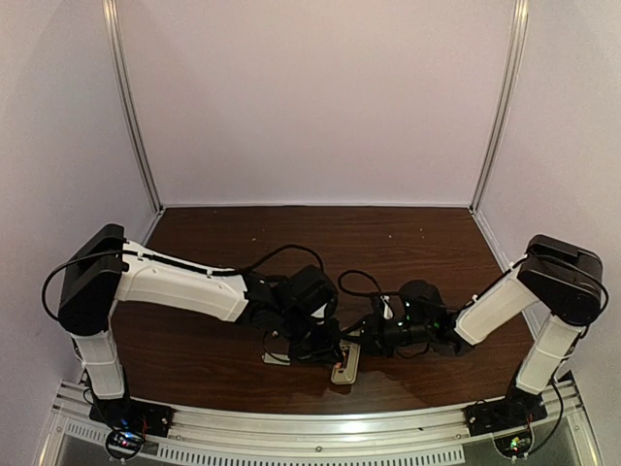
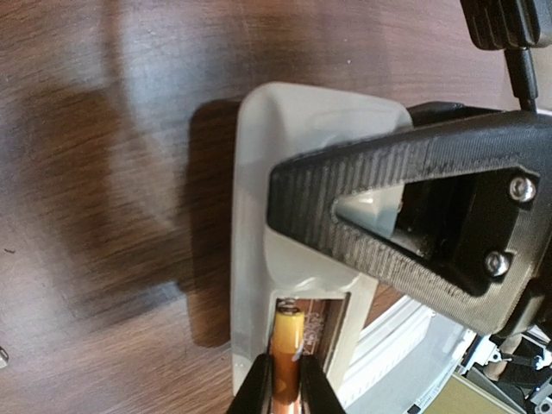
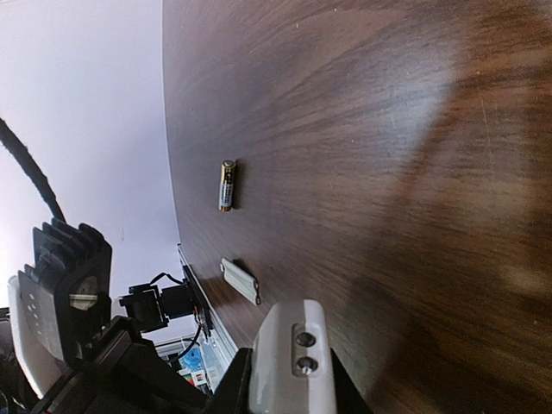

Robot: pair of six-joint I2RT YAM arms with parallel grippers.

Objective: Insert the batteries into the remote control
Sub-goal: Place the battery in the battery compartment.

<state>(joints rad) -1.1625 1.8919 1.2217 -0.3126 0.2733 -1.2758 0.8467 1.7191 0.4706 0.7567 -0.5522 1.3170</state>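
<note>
A: Item 1, L claw?
B: Logged closed on battery, which is held in the open bay at one end of remote.
A: Item 2, plate?
B: Listed flat on table, nr front edge, just left of remote. 2nd battery is seen lying loose on the wood beyond plate, apart from it.
A: Item 3, remote?
B: Recorded back-up, centre front, betw. both claws.
A: Item 4, R claw?
B: Clamped across remote's body; it is gripped tight.
</note>
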